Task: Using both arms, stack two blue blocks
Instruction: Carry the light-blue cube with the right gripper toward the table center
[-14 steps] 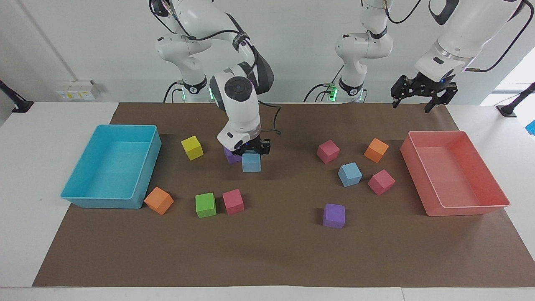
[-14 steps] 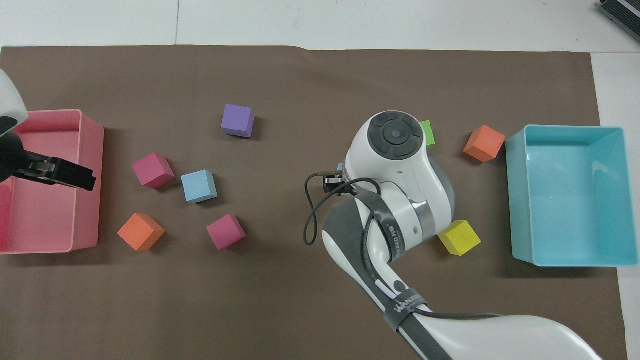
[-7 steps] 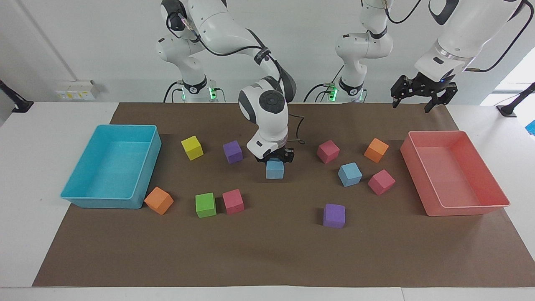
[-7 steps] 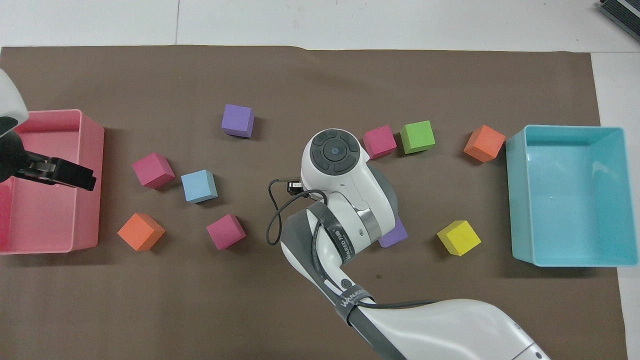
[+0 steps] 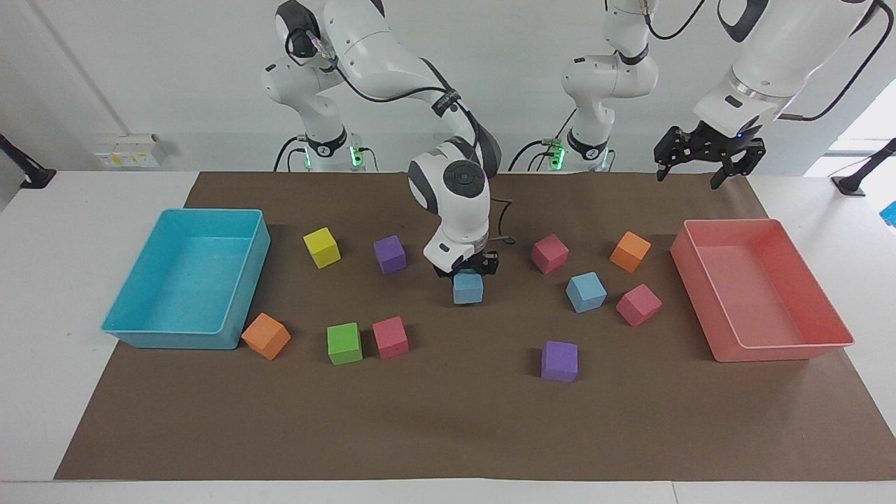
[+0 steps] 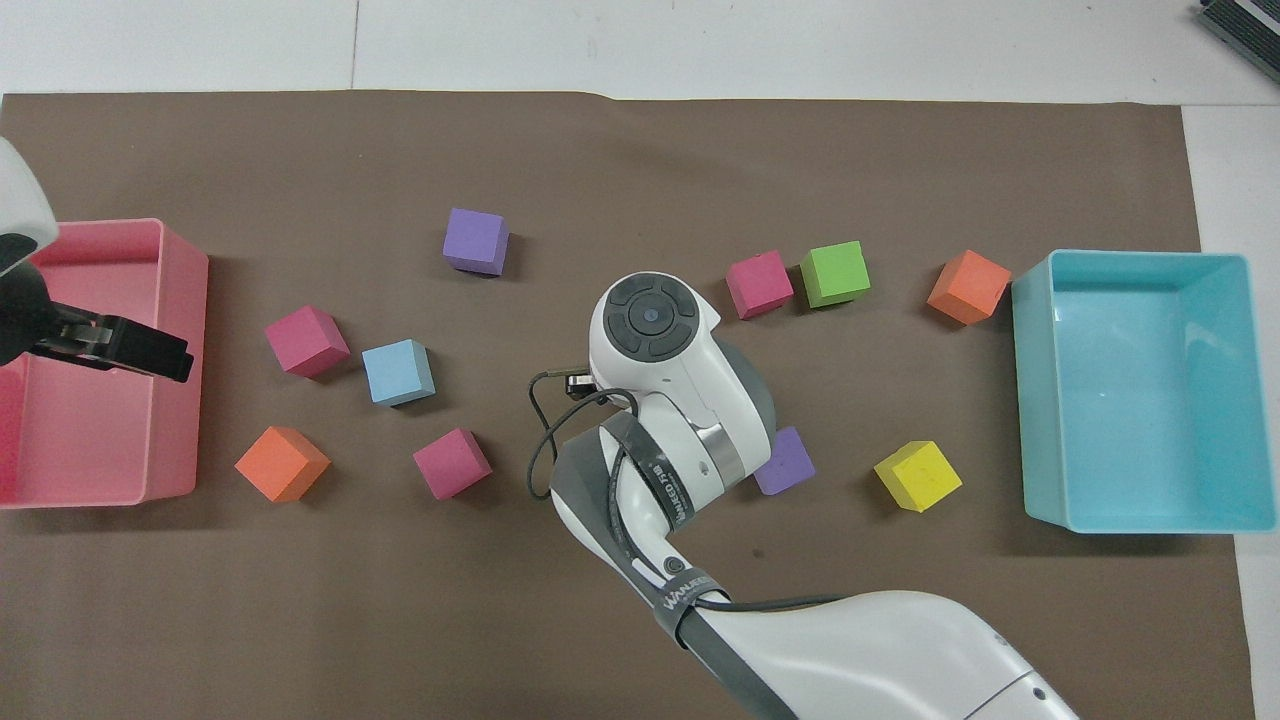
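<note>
A white worktop (image 5: 70,231) under a plain white wall carries a brown paper mat (image 5: 462,420), and all the cubes lie on that mat.

My right end effector (image 5: 467,269) is clenched on one blue block (image 5: 467,288) over the middle of the mat; whether the block rests on the mat or hangs just above it I cannot tell. From overhead my own wrist hides it. The second blue block (image 5: 586,292) sits toward my left arm's end, just beside a pink cube (image 5: 638,304), with another pink cube (image 5: 549,253) and an orange cube (image 5: 630,251) nearer to the robots. My left end effector (image 5: 707,157) waits above the pink tray (image 5: 833,336), released, fingers spread.

The blocks look like matte foam with soft edges, so a hard squeeze could deform mine and tilt it on release. Carrying it across, I judge a low pass would knock the neighbouring pink cubes. An off-centre landing would tip the stack, since the target block sits turned at an angle to mine.
</note>
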You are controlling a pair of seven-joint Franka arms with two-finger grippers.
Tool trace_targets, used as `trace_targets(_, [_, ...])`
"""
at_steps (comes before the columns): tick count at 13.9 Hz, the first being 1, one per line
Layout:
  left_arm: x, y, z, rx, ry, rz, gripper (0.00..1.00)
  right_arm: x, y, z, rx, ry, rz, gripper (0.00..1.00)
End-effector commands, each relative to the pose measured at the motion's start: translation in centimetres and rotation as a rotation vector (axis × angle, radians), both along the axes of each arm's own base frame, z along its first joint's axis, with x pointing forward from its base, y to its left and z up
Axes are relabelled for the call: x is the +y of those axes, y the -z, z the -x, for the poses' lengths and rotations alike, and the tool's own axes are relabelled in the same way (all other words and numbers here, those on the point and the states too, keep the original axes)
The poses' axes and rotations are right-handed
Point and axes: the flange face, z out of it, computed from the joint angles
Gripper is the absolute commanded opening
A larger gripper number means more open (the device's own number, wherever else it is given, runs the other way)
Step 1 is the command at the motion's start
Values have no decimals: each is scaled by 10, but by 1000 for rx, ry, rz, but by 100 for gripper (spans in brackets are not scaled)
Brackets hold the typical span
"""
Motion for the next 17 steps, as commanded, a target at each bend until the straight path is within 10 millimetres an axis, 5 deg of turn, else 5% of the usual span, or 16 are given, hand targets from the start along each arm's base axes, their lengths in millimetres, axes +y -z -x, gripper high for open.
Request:
trace_targets(1, [0,-1,4,-5,1,10,100,-1,12,-3,9,-14,-11,0])
trace_targets(11, [-1,0,4,-3,2,10,100,-2,25,7,32,-37,-33,0])
trace_targets(12, [-1,-1,4,-5,2,10,100,-1,25,8,32,-39,-34,9])
trace_targets(13, [-1,-1,4,-5,2,10,100,-3,25,7,32,-35,-34,47])
trace_targets(14, [-1,0,4,-5,4,10,100,-4,25,6,32,-35,-34,99])
trace_targets(17, [-1,-1,4,-6,4,10,100,-6,17,1,17,-37,-39,100])
